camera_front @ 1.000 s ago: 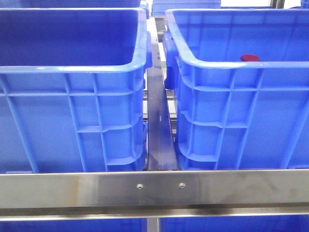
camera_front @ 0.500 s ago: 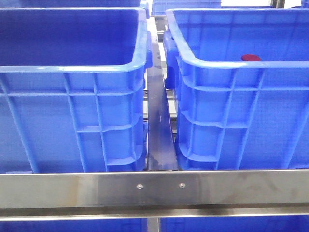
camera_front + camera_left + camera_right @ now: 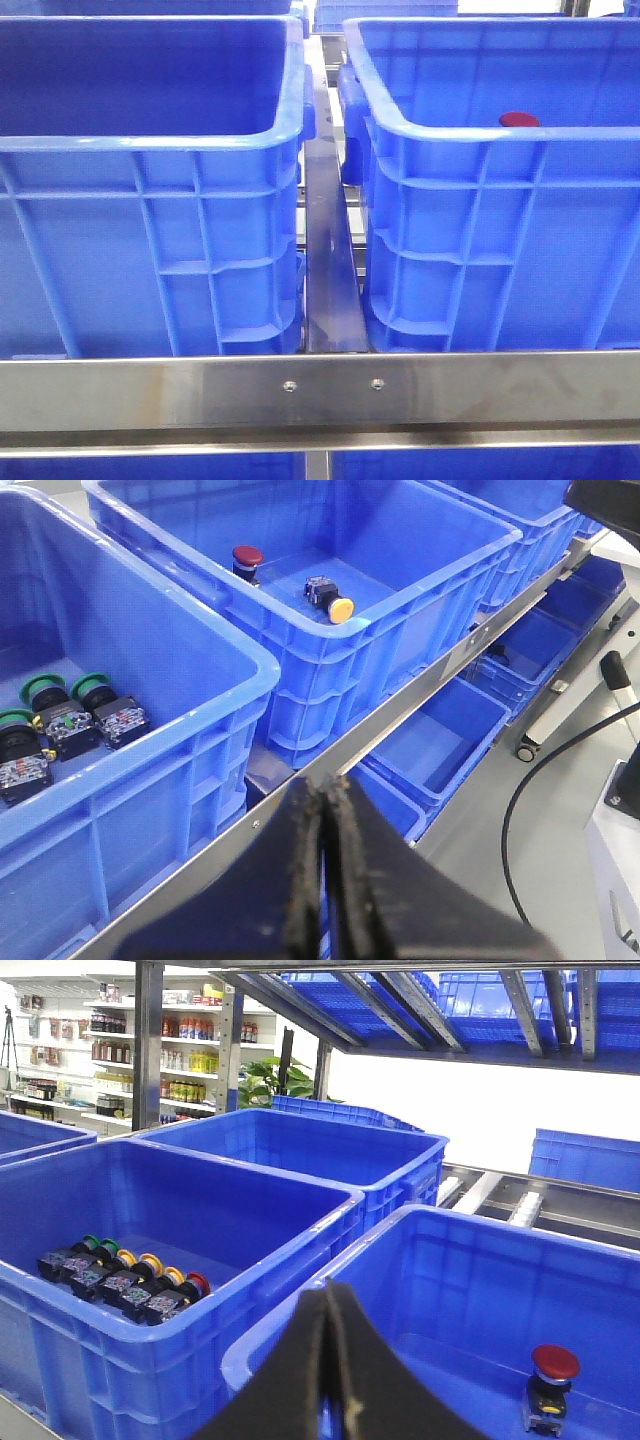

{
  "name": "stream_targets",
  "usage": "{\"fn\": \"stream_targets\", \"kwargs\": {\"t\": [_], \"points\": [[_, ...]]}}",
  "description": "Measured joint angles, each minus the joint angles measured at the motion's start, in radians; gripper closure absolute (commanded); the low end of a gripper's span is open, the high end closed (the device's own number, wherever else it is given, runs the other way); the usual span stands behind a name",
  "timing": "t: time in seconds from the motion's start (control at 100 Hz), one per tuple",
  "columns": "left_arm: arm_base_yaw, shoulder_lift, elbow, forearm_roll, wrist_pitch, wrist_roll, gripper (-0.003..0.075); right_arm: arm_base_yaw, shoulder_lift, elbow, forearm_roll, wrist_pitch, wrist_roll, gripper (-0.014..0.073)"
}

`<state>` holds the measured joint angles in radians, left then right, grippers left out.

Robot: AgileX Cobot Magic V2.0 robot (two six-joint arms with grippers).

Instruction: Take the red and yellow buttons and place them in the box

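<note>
Right wrist view shows the right gripper (image 3: pixel 330 1360) clenched on nothing, left gripper (image 3: pixel 322 880) too. A red button (image 3: pixel 553 1378) and a yellow button (image 3: pixel 340 607) already lie in the right box (image 3: pixel 480 130) — next pick needs fingers opened over the left crate (image 3: pixel 150 140).

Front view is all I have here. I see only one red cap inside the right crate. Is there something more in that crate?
Observer: Yes. On the floor of the right crate, a yellow button lies a little apart from the red button.
Operator: And the left crate, does it hold anything?
Observer: The left crate holds a row of buttons with green, yellow and red caps.
Operator: What are the grippers doing?
Observer: The left gripper and the right gripper are both shut and hold nothing.
</note>
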<state>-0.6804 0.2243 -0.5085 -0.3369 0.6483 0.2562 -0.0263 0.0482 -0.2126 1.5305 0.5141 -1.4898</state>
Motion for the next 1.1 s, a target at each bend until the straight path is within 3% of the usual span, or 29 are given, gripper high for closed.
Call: {"fn": "stream_targets", "kwargs": {"t": [0.23,0.36,0.55,0.67,0.8,1.1], "points": [[0.000,0.000,0.018,0.056,-0.005,0.000,0.0740,0.000,0.000,0.000,0.000,0.000,0.000,0.0654],[0.022,-0.002,0.056,0.097,-0.074,0.000,0.0740,0.000,0.000,0.000,0.000,0.000,0.000,0.0654],[0.147,-0.011,0.154,0.133,-0.325,-0.015,0.0740,0.000,0.000,0.000,0.000,0.000,0.000,0.0654],[0.211,-0.055,0.223,0.229,-0.414,-0.123,0.0740,0.000,0.000,0.000,0.000,0.000,0.000,0.0654],[0.310,-0.104,0.304,0.325,-0.448,-0.256,0.0740,0.000,0.000,0.000,-0.001,0.000,0.000,0.0654],[0.556,-0.229,0.499,0.355,-0.509,-0.287,0.0740,0.000,0.000,0.000,-0.001,0.000,0.000,0.0654]]}}
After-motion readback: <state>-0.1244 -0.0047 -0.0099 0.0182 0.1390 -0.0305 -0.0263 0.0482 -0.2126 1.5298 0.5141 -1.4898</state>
